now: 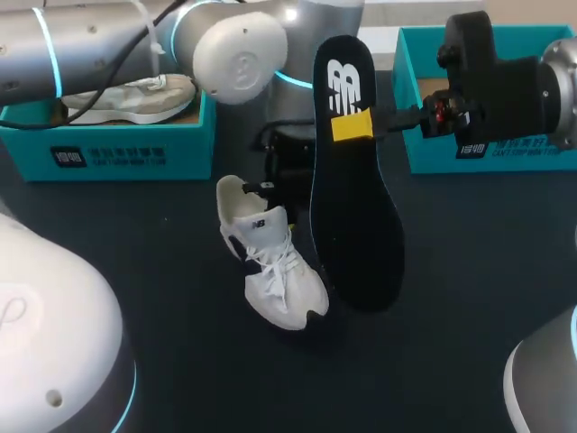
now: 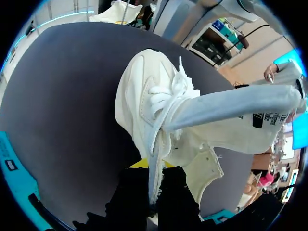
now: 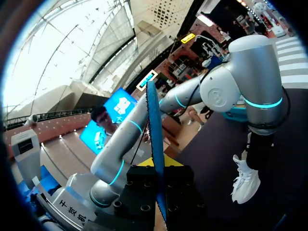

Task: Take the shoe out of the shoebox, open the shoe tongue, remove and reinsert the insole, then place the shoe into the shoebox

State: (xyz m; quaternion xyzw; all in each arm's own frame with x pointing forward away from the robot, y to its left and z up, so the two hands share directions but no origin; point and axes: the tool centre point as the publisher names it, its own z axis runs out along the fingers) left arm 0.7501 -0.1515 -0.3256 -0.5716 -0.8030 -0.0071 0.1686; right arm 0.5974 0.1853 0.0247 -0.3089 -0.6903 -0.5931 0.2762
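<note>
The white shoe (image 1: pixel 275 271) lies on the dark table (image 1: pixel 469 289), its toe toward the robot and its opening at the far end. Over that opening the left gripper (image 1: pixel 264 189) comes down from above, and the wrist view shows its fingers pinched narrow on the shoe's upper edge. Just right of the shoe hangs the black insole (image 1: pixel 356 234), nearly upright. Its broad toe end is low beside the shoe's toe and its heel end is high, where the right gripper (image 1: pixel 353 126) clamps it. Reinsertion, I judge, falls to the right arm: the low end must swing back and leftward to the opening. Beyond the shoe stand a teal shoebox (image 1: pixel 108 158) far left and a second shoebox (image 1: pixel 487 153) far right
</note>
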